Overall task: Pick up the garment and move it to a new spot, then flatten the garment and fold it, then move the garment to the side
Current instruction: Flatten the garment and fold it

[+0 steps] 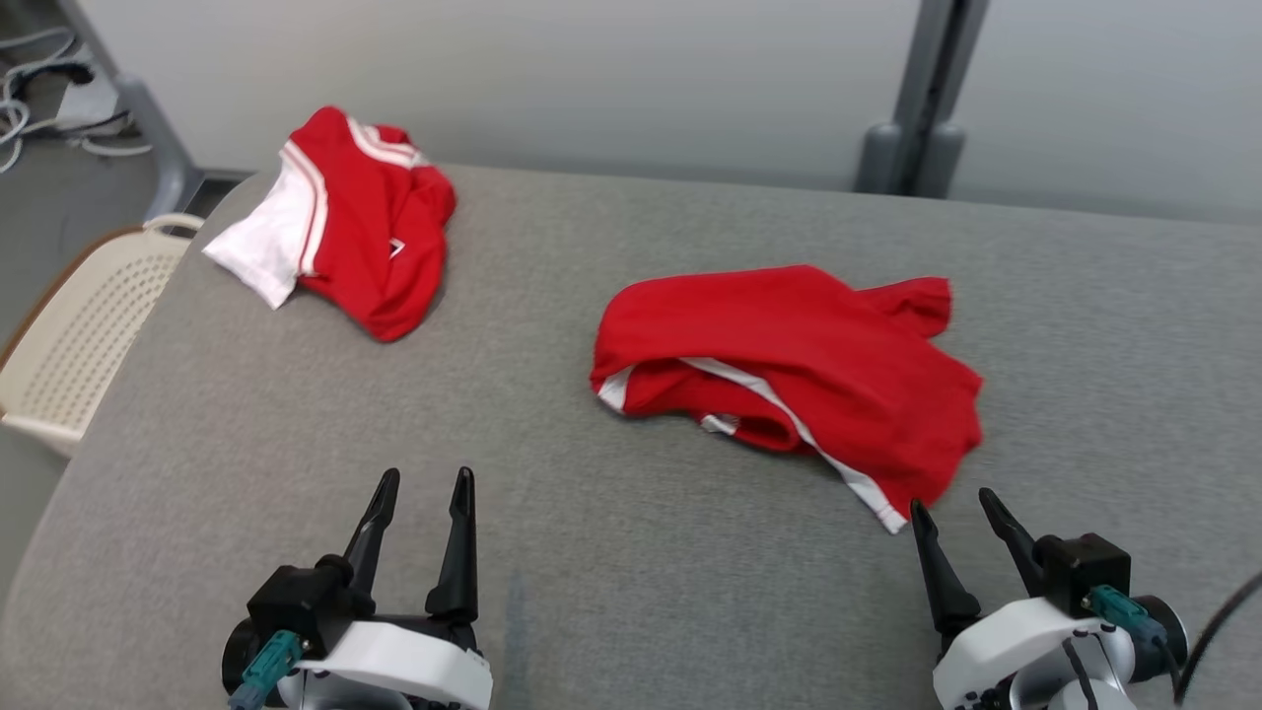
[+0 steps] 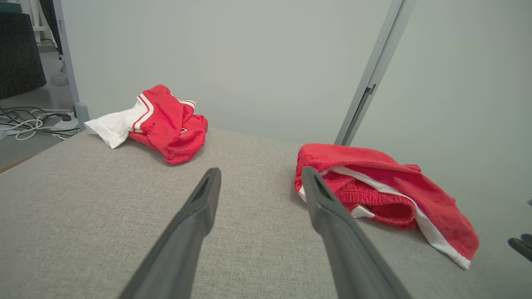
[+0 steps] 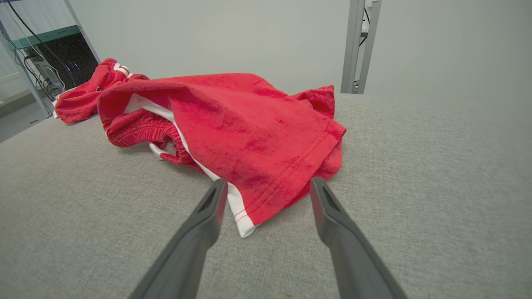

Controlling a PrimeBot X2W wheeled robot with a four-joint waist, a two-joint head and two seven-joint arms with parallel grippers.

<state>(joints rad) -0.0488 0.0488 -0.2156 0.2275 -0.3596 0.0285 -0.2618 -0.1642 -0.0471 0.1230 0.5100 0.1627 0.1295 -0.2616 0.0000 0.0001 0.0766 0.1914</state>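
Note:
A crumpled red garment (image 1: 789,345) with a white side stripe lies on the grey table (image 1: 592,572), right of centre. In the left wrist view the garment (image 2: 357,158) lies ahead and to the right. My right gripper (image 1: 951,500) is open just in front of the garment's near hem corner. In the right wrist view that corner of the garment (image 3: 249,120) lies between the tips of my right gripper (image 3: 269,181), and I cannot tell whether they touch it. My left gripper (image 1: 427,475) (image 2: 261,171) stands open over bare table, well left of the garment.
A second red and white garment (image 1: 375,217) (image 2: 170,124) (image 3: 79,99) lies bunched at the table's far left corner. A beige perforated basket (image 1: 79,325) stands off the left edge. A grey post (image 1: 922,99) rises behind the table, and cables (image 1: 30,99) lie on the floor.

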